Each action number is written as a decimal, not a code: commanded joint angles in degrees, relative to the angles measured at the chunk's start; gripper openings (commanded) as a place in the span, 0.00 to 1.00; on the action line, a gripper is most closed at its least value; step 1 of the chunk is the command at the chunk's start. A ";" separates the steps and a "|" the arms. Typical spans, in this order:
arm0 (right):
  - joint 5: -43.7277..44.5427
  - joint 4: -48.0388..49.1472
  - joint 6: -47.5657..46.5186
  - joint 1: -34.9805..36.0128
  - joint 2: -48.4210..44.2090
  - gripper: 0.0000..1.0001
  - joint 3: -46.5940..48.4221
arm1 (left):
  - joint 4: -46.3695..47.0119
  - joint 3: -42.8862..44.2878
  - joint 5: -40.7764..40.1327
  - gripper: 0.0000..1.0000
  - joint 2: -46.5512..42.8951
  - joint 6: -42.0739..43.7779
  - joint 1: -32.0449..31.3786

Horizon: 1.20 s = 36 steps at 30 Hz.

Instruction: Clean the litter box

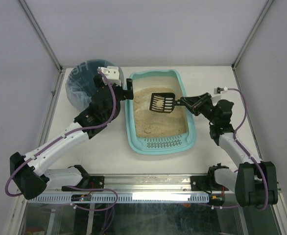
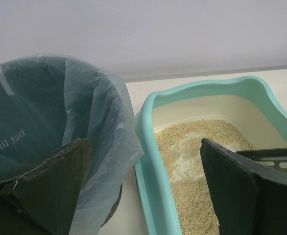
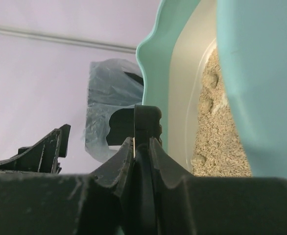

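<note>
White tubular links and bulky black joints make up the left arm (image 1: 60, 143) and right arm (image 1: 232, 145); thin purple cables (image 1: 116, 100) loop along both; the left gripper (image 1: 129, 93) and right gripper (image 1: 183, 103) are matte black.

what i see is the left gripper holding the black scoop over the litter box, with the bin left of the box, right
Wrong arm: the right gripper holds the black scoop over the litter box; the left gripper is open. The bin is left of the box, as the top view shows.

"but life…" on bin liner (image 2: 16, 139)
</note>
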 commanded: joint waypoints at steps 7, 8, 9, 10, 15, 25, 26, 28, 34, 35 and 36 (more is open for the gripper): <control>-2.20 4.87 0.17 2.25 1.86 0.00 3.00 | 1.91 0.76 -1.59 0.99 -2.26 0.46 0.71; -2.02 4.48 -0.82 3.57 2.04 0.00 4.00 | 1.97 0.93 -1.45 0.99 -2.29 0.42 0.77; -0.81 3.51 -0.82 3.90 1.45 0.00 4.11 | 1.98 1.00 -1.33 0.99 -2.25 0.22 0.91; 1.20 2.43 -0.88 3.75 0.58 0.00 3.77 | 1.87 1.14 -1.31 0.99 -2.23 0.10 0.99; 2.29 0.19 -1.42 3.97 0.42 0.00 5.41 | 1.53 1.51 -4.10 0.99 -3.28 -0.19 1.44; 9.49 -10.62 -5.59 11.50 4.78 0.00 23.12 | -0.30 1.91 -11.18 0.99 -8.41 -6.53 9.30; 9.75 -11.11 -5.77 12.37 6.23 0.00 25.40 | 0.19 1.41 -11.88 0.99 -9.32 -6.62 9.98; 10.11 -11.69 -6.33 14.60 9.72 0.00 30.17 | 1.41 0.36 -13.11 0.99 -11.28 -6.48 11.09; 12.84 -16.04 -10.60 20.29 21.14 0.00 46.58 | 4.92 -2.51 -15.24 0.99 -15.53 -5.69 12.94; 13.01 -16.91 -11.54 21.28 23.29 0.00 49.58 | 5.30 -2.64 -15.42 0.99 -15.82 -5.58 13.12; 13.40 -17.75 -12.77 22.34 25.31 0.00 52.50 | 5.46 -2.91 -15.64 0.99 -15.97 -5.58 13.24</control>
